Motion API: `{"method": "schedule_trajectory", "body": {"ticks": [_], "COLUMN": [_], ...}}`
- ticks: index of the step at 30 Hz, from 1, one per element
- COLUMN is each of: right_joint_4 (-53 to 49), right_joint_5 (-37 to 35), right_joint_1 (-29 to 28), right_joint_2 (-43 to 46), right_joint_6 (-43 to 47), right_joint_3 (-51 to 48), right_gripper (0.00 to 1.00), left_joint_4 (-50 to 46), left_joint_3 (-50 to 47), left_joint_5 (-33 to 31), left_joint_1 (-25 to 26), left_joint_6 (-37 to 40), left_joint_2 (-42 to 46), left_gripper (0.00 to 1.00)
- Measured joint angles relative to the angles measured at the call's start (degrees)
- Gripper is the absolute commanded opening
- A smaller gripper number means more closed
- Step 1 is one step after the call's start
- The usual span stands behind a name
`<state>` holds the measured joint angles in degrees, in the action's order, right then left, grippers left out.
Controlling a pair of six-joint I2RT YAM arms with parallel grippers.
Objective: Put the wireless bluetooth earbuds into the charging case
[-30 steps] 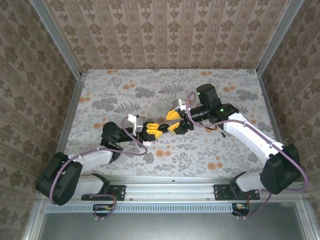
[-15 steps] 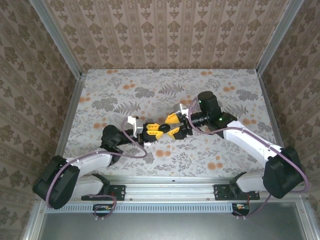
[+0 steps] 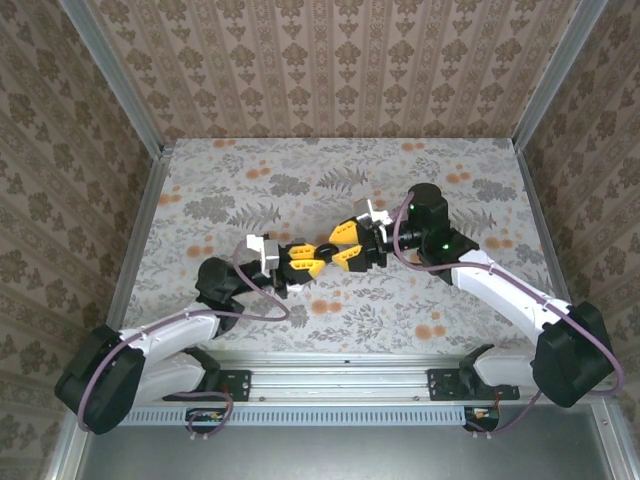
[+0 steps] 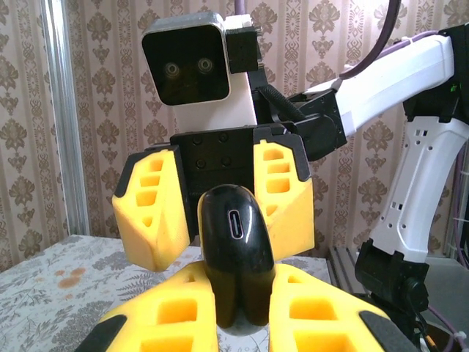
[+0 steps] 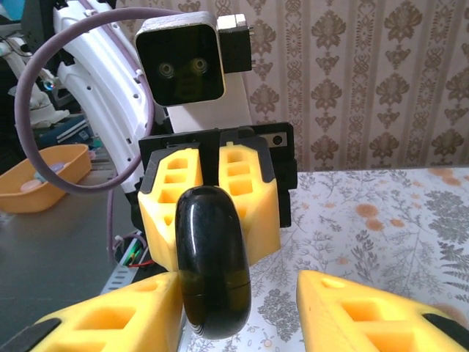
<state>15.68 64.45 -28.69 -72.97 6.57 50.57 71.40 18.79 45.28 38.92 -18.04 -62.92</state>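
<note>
The charging case (image 4: pixel 236 257) is a glossy black pebble with a charging port on its upper face. It stands on edge above the table, and my left gripper (image 4: pixel 238 312) is shut on its lower part. My right gripper (image 5: pixel 238 308) faces it tip to tip and is open. The case (image 5: pixel 212 271) rests against that gripper's left finger (image 5: pixel 117 315), and a clear gap separates it from the right finger (image 5: pixel 366 308). In the top view the two grippers (image 3: pixel 308 263) (image 3: pixel 346 245) meet over the table's middle. The earbuds are out of view.
The floral tablecloth (image 3: pixel 300 180) is walled by patterned panels on three sides, with an aluminium rail (image 3: pixel 340 358) along the near edge. An orange bowl (image 5: pixel 40 165) sits off the table behind the left arm.
The right wrist has risen a little, and its jaws have narrowed slightly. The left arm has risen a little, still gripping the case. The grippers stay tip to tip.
</note>
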Motion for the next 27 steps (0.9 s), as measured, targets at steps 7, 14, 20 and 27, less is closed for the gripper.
{"method": "schedule_trajectory", "body": {"ticks": [7,14,20,27], "right_joint_4": [-4.3,-19.1,-37.6,-50.7], "right_joint_5": [2.0,-4.2,-17.1,-29.6], "right_joint_1": [-1.5,-1.7,-2.2,-5.1], "right_joint_2": [-1.0,0.9,5.6,6.1], "right_joint_6": [2.6,12.3,27.4,39.7], "right_joint_3": [2.9,5.2,8.8,12.2], "right_gripper": [0.22,0.18,0.17,0.18], "left_joint_4": [0.2,-3.1,-21.1,-41.9], "left_joint_3": [-0.9,-2.0,-0.6,4.4], "left_joint_5": [-1.1,-2.2,-2.7,-4.8], "left_joint_1": [0.0,0.3,2.0,5.0], "left_joint_6": [0.0,3.8,15.6,29.7], "left_joint_2": [1.5,2.8,8.8,12.0], "left_gripper": [0.17,0.57,0.6,0.61]}}
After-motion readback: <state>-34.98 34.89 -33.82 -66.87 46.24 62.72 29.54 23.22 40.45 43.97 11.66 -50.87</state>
